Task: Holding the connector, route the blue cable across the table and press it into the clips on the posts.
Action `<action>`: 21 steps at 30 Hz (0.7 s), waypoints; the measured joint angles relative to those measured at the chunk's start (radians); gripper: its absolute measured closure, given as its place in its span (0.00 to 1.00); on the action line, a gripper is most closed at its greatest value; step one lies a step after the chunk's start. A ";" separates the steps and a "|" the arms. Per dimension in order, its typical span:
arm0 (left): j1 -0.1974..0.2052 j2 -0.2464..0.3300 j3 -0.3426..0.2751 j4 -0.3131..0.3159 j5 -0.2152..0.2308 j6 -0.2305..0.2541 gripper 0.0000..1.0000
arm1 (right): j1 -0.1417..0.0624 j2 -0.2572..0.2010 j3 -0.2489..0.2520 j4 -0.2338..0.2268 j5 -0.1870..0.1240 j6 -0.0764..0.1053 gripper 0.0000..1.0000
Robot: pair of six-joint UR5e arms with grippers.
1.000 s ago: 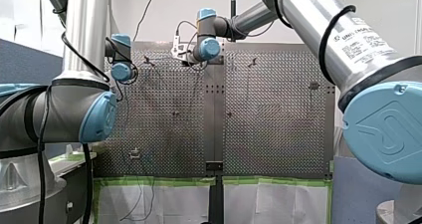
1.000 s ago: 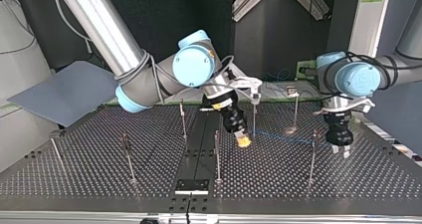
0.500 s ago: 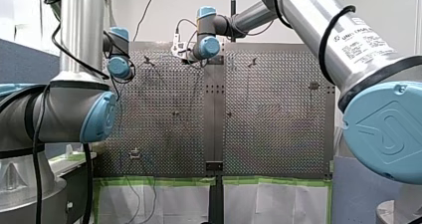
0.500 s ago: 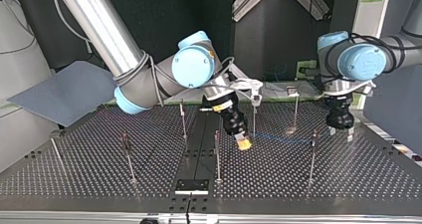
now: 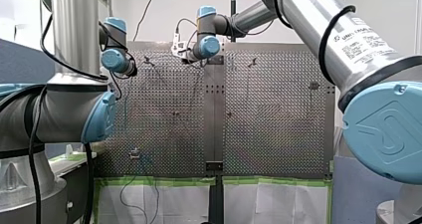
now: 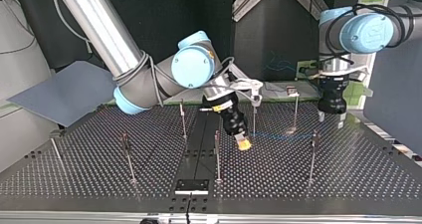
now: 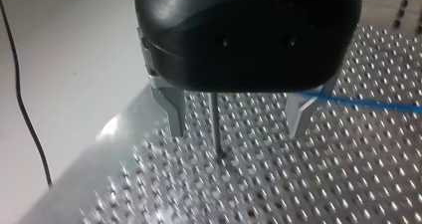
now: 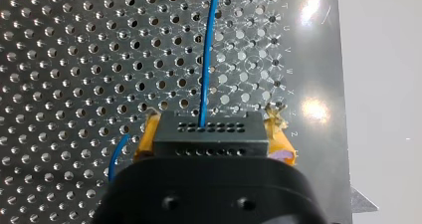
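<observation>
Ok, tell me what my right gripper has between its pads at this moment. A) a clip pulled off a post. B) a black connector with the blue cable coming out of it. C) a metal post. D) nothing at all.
B: in the right wrist view the black connector sits clamped between the yellow pads of my right gripper, and the blue cable runs out of its face across the perforated table.

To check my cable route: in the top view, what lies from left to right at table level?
Leftmost post → my right gripper, holding the connector → blue cable → my left gripper, open.
</observation>
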 joint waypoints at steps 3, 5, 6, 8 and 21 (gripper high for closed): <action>-0.003 0.031 -0.006 -0.006 0.007 0.006 0.00 | 0.000 0.000 -0.002 0.001 0.000 0.000 1.00; -0.006 0.051 -0.007 -0.012 0.013 0.018 0.00 | 0.000 0.000 -0.005 0.003 0.000 0.001 1.00; -0.007 0.060 -0.008 -0.016 0.016 0.025 0.00 | 0.000 0.000 -0.007 0.004 0.001 0.001 1.00; -0.011 0.076 -0.008 -0.029 0.019 0.042 0.00 | 0.000 0.000 -0.010 0.006 0.002 0.001 1.00; -0.043 0.093 -0.008 -0.115 0.075 0.174 0.00 | -0.003 0.000 -0.013 0.010 0.011 0.009 1.00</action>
